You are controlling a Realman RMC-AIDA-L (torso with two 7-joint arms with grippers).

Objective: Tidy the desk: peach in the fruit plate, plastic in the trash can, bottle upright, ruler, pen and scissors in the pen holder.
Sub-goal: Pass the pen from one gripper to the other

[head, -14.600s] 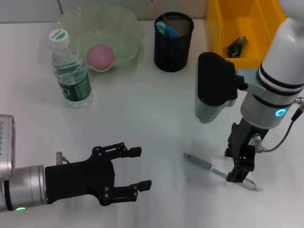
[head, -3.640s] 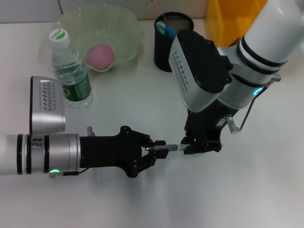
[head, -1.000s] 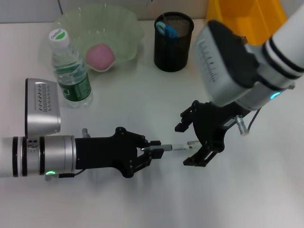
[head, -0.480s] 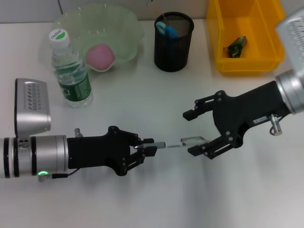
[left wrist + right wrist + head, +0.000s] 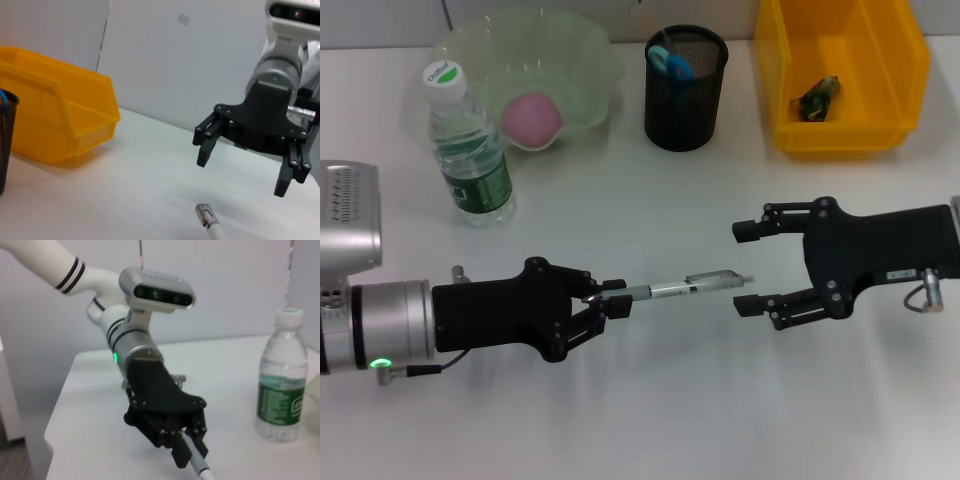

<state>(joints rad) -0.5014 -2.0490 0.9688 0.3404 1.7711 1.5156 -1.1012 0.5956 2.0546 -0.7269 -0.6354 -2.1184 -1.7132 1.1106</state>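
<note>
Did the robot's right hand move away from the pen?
Yes. The right gripper let go of the pen and backed off toward the robot's right, below the yellow bin. The left gripper holds the pen.

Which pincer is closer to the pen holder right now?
Right, narrowly. The right pincer is open, in front of the pen holder and to its right. The left pincer, shut on the pen, sits farther out, in front and slightly left.
</note>
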